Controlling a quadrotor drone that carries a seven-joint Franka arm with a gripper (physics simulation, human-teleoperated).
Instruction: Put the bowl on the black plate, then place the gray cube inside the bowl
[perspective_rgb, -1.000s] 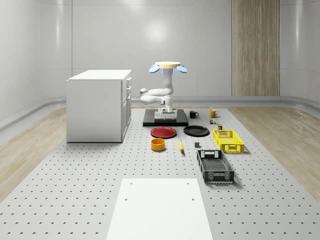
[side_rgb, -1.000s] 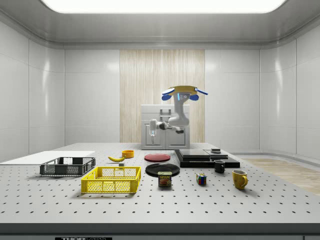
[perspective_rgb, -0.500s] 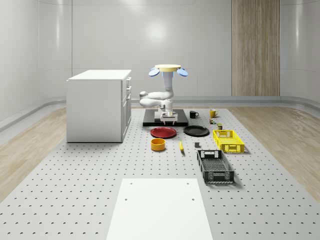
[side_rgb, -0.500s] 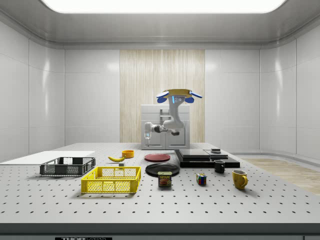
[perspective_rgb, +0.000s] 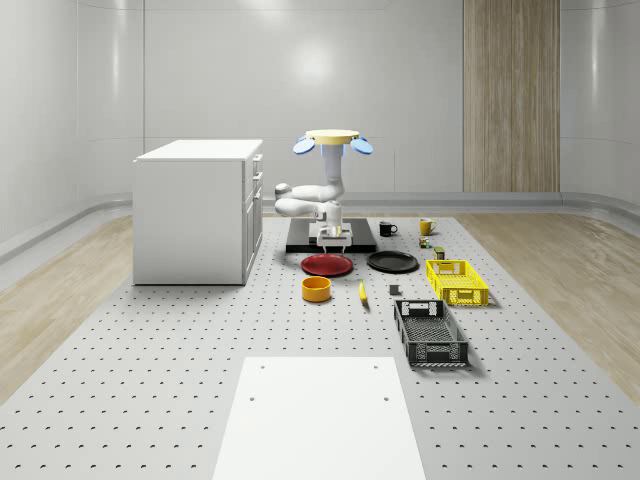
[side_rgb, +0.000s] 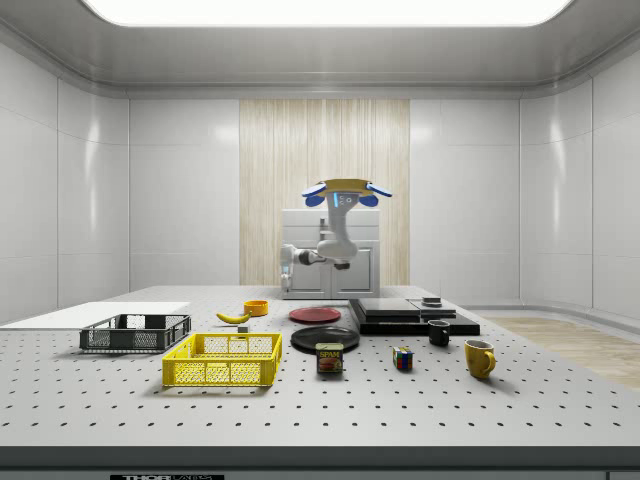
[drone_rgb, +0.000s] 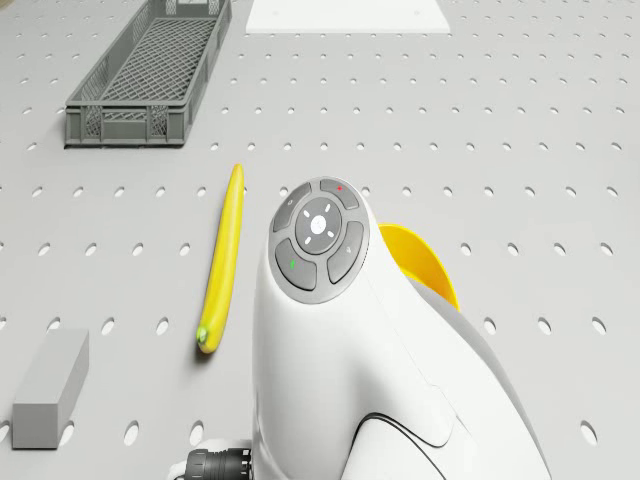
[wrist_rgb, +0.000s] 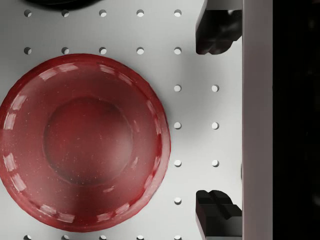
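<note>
Gripper (perspective_rgb: 333, 137) nearer the red plate (perspective_rgb: 327, 265) than before, fingers (wrist_rgb: 216, 30) apart; shallow yellow bowl (perspective_rgb: 316, 289) upright.

Matt desk, glossy dishes

The red plate (wrist_rgb: 82, 142) is gleaming like glazed ceramic, the perforated desk (wrist_rgb: 195, 107) is looking like matt grey metal, the robot's white arm shell (drone_rgb: 340, 330) is shining as smooth plastic, and the gray cube (drone_rgb: 48, 388) is looking dull.

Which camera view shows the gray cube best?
The drone view: the gray cube lies large and unobstructed on the table, beside the banana. In the whole-scene view it is only a small dark speck near the black crate.
</note>
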